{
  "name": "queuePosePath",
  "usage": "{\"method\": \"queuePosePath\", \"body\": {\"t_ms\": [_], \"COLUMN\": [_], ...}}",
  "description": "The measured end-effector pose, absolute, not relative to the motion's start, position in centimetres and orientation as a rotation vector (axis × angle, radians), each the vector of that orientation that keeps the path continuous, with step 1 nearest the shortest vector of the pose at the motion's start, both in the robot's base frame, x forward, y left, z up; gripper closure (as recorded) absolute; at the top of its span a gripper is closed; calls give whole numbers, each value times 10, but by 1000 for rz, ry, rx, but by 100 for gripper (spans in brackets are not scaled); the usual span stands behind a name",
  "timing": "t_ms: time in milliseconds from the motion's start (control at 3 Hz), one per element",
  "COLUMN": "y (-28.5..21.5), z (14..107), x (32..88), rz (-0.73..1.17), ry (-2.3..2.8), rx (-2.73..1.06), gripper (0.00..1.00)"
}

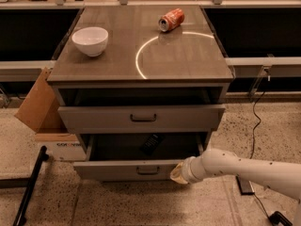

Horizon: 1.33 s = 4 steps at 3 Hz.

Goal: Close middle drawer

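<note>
The middle drawer [141,170] is the wide grey-brown one pulled out low on the cabinet, with a low front panel and a small dark bar handle [148,170]. Its deep box is open to view and holds a dark flat object [151,144]. My gripper [179,173], at the end of a white arm [244,167] that comes in from the right, is pressed against the right end of that front panel. Above it, the drawer with the taller front panel [141,118] stands slightly out.
On the cabinet top [188,65] are a white bowl [90,40] and a red can [170,19] lying on its side. A cardboard box [40,108] stands to the left of the cabinet. A black bar [29,186] lies on the floor at the left, and a cable [254,126] hangs at the right.
</note>
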<state>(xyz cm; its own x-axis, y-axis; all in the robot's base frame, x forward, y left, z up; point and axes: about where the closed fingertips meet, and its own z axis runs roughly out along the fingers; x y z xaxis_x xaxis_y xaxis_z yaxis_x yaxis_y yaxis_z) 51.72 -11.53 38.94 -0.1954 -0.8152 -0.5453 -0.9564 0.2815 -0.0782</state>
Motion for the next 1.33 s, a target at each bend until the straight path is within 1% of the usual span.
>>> {"method": "queuePosePath", "body": {"t_ms": [333, 667, 1333], "y": [-122, -122, -142], "z": [390, 390, 388], "x": [555, 555, 588], "rz": [387, 387, 370], "ry": [2075, 2075, 2077], "rx": [-1563, -1563, -1515], "gripper": [100, 100, 100]}}
